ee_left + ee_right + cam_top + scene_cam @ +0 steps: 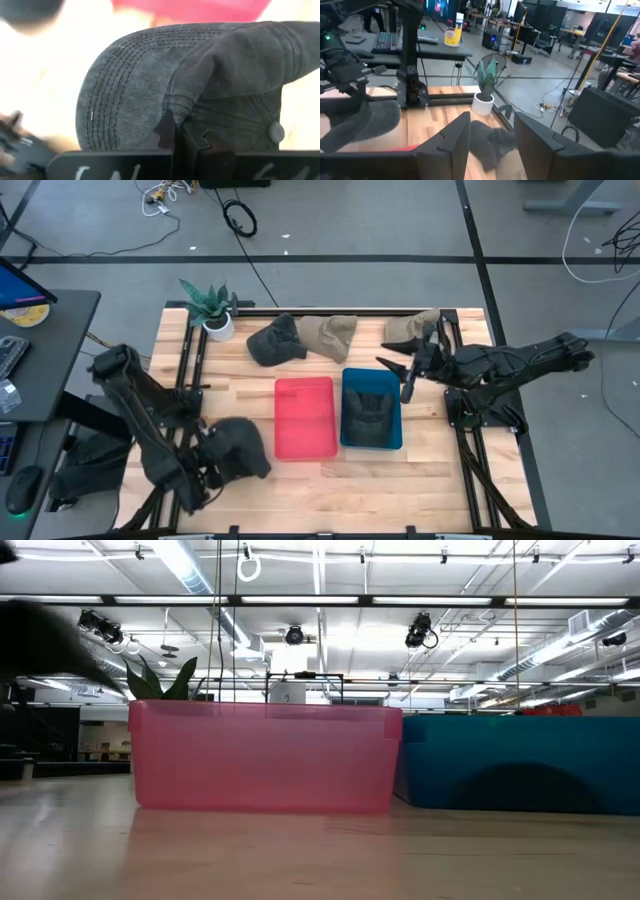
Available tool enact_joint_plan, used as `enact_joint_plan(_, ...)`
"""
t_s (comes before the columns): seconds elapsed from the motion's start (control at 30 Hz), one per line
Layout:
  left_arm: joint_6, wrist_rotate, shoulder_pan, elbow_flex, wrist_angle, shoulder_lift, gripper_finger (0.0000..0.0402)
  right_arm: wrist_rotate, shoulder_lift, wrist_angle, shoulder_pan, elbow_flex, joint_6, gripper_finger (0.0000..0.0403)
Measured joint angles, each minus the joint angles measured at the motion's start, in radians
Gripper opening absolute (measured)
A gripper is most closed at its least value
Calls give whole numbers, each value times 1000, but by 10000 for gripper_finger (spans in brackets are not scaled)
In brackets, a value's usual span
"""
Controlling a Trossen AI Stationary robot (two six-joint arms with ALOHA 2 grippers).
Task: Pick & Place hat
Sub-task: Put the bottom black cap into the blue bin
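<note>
Left end effector [178,131] at the near left corner of the wooden surface [420,475], fingers pinched together on the crown fabric of a dark grey hat [240,448]. Hat held above the surface just left of the red bin [304,418], brim toward the far edge, apart from the bin's wall. In the left wrist view, stitched brim and top button of the hat visible, cloth bunched between the finger tips.

Right end effector [408,370] held above the far right part of the surface, beside the blue bin [371,410]; fingers partly apart, nothing between them. Dark cap [372,414] lying inside the blue bin. Red bin showing no contents.

Along the far edge: dark hat [276,341], khaki hat [327,334] touching it, another khaki hat [411,327] near the right arm. Potted plant [212,308] at the far left corner.
</note>
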Motion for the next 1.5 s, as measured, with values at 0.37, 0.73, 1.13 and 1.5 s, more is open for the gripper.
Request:
enact_joint_plan(0.37, 408, -171, 222, 330, -187, -28, 3, 0, 205, 220, 0, 0, -10, 155)
enact_joint_plan(0.73, 582, -320, 298, 345, -112, -10, 3, -272, 323, 442, -10, 0, -131, 155)
enact_joint_plan(1.13, 696, -378, 328, 345, -56, 14, 3, -347, 410, 431, -32, 58, -83, 155)
enact_joint_plan(1.5, 735, -383, 367, 345, -22, 14, 3, -297, 680, 225, -31, 340, -162, 155)
